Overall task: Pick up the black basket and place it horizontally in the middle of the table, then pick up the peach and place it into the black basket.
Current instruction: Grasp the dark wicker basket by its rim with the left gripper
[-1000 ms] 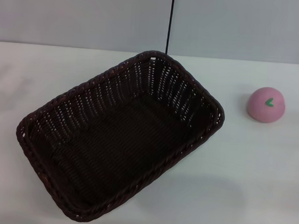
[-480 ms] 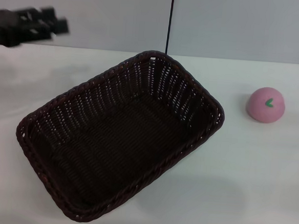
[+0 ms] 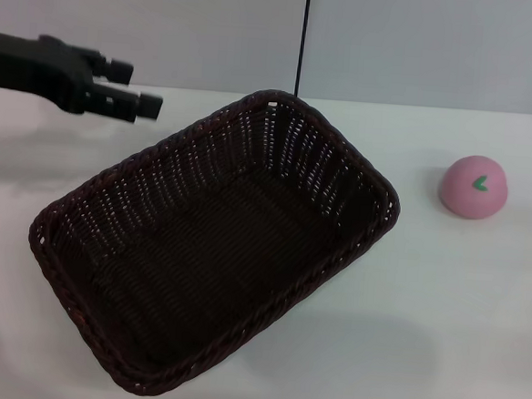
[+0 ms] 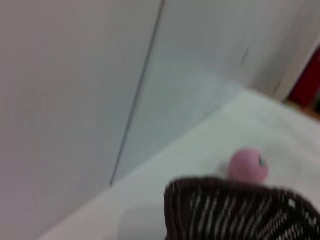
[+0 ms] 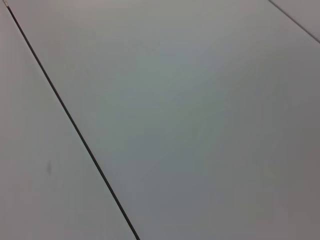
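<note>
The black basket point(image 3: 212, 246) lies diagonally on the white table point(image 3: 441, 312), its long side running from near left to far right, and it is empty. The pink peach point(image 3: 473, 186) sits on the table to the right of the basket, apart from it. My left gripper point(image 3: 137, 88) hangs in the air at the far left, above the table beyond the basket's far-left side, with its fingers apart and nothing between them. The left wrist view shows the basket's rim point(image 4: 240, 210) and the peach point(image 4: 248, 165) beyond it. My right gripper is out of view.
A grey wall with a dark vertical seam point(image 3: 303, 38) stands behind the table's far edge. Bare tabletop lies to the right of the basket and in front of the peach. The right wrist view shows only the wall.
My left arm has come into view from the upper left and moved right, toward the basket's far-left side. The basket and the peach have not moved.
</note>
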{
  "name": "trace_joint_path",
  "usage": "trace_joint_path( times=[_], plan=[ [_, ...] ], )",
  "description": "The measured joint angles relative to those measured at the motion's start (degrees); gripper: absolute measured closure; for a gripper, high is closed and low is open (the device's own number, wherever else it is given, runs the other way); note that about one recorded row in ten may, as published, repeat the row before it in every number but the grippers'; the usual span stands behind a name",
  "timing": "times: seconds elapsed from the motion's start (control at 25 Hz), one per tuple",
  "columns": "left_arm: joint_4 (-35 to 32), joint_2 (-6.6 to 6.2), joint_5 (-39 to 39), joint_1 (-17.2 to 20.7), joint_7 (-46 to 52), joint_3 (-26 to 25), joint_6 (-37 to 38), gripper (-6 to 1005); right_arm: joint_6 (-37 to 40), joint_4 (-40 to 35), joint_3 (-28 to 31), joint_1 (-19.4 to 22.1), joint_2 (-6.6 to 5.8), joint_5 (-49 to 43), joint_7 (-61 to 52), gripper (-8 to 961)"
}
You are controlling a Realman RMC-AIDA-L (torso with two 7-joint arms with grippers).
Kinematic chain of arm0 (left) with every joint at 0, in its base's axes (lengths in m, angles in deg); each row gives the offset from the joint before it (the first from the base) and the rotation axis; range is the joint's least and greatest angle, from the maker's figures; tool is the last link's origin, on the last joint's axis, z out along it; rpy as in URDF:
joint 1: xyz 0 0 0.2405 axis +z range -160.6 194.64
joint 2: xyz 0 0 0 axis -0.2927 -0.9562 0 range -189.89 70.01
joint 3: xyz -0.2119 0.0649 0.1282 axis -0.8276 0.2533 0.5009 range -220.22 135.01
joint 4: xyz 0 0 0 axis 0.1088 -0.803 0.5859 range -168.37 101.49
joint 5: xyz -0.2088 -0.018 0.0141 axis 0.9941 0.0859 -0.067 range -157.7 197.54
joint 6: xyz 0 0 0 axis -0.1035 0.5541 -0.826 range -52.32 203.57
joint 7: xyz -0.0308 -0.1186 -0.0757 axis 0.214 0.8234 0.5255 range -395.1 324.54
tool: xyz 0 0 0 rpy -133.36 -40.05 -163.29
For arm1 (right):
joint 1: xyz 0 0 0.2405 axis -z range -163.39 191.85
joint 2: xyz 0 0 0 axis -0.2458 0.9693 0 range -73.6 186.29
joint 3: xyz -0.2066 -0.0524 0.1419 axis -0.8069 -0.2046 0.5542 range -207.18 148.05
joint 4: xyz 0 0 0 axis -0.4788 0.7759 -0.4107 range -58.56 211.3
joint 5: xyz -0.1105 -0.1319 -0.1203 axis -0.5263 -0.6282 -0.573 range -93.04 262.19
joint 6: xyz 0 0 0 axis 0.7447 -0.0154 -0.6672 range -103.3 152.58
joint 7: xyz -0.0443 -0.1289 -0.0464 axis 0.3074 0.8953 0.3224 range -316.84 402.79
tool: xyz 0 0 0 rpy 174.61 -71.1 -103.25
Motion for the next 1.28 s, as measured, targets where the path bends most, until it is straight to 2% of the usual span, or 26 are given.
trace_joint_path(
  times=[0.16,0.32,0.4,0.6,1.0,1.28],
  plan=[
    [-3.49,2.03,-8.21,-1.61,3.72,0.99,0.49,192,-0.2,0.2,0.01,0.17,0.0,0.0,0.0,350],
    [-6.84,4.63,-14.56,-2.5,4.57,1.13,0.86,193,-0.33,0.25,0.01,0.21,0.0,0.0,0.0,350],
    [-7.01,5.12,-16.82,-3.19,4.58,1.24,0.91,193,-0.37,0.25,0.0,0.18,0.0,0.0,0.0,350],
    [-6.27,5.22,-18.83,-3.64,4.59,4.29,0.7,194,-0.5,0.25,0.0,0.03,0.0,0.0,0.0,350],
    [-3.81,5.39,-25.66,-5.67,4.97,6.67,0.05,196,-1.67,0.67,0.0,0.0,0.0,0.0,0.0,351],
    [-3.34,5.47,-26.96,-5.85,5.43,9.67,-0.26,200,-2.05,0.81,0.14,0.16,0.0,0.0,0.0,352]
  ],
)
